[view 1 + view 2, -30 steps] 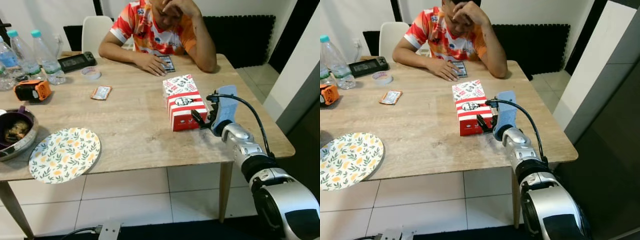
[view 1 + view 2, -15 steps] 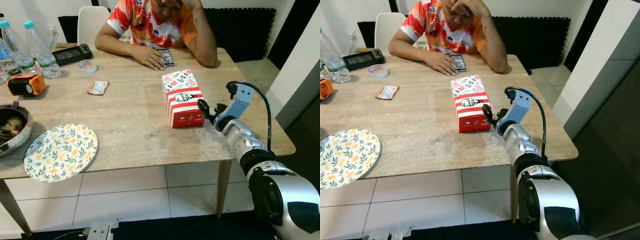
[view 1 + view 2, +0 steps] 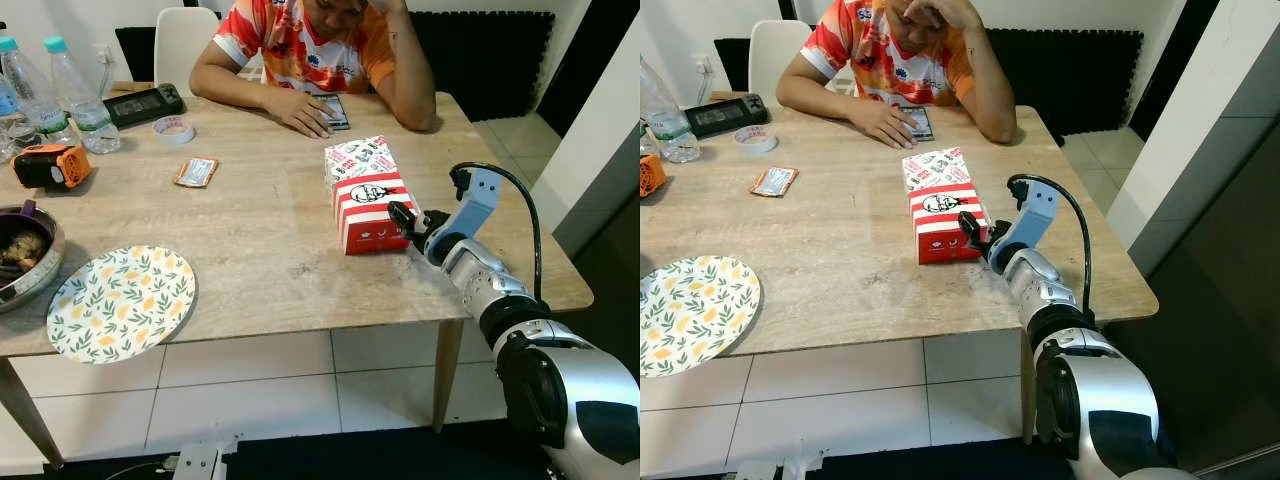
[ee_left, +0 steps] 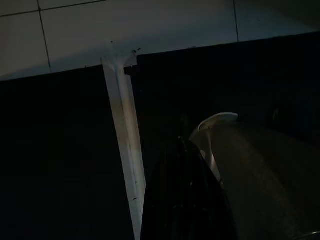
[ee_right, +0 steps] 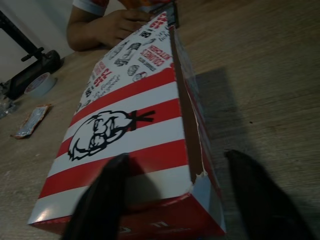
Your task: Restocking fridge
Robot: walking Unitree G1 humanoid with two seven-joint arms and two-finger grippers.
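A red-and-white striped chicken box (image 3: 364, 190) lies on the wooden table (image 3: 260, 260), right of centre. My right gripper (image 3: 404, 219) is at the box's near right corner with its fingers open. In the right wrist view the box (image 5: 131, 125) lies just ahead; one finger (image 5: 100, 200) hangs over its striped top and the other finger (image 5: 260, 195) stands beside its right edge, over the table. The fingers straddle that edge without pressing it. The left wrist view is dark, with a black finger (image 4: 181, 205) over floor tiles, the arm hanging idle.
A person (image 3: 310, 50) sits at the far side, one hand on a phone (image 3: 333, 111). On the left are a floral plate (image 3: 122, 303), a bowl (image 3: 22, 258), water bottles (image 3: 75, 95), an orange device (image 3: 52, 166), a sachet (image 3: 197, 172) and a tape roll (image 3: 179, 127). The table's right edge is close to my arm.
My right gripper has twisted at the wrist and edged back against the box's near right corner. The box has not moved. The camera has shifted a little.
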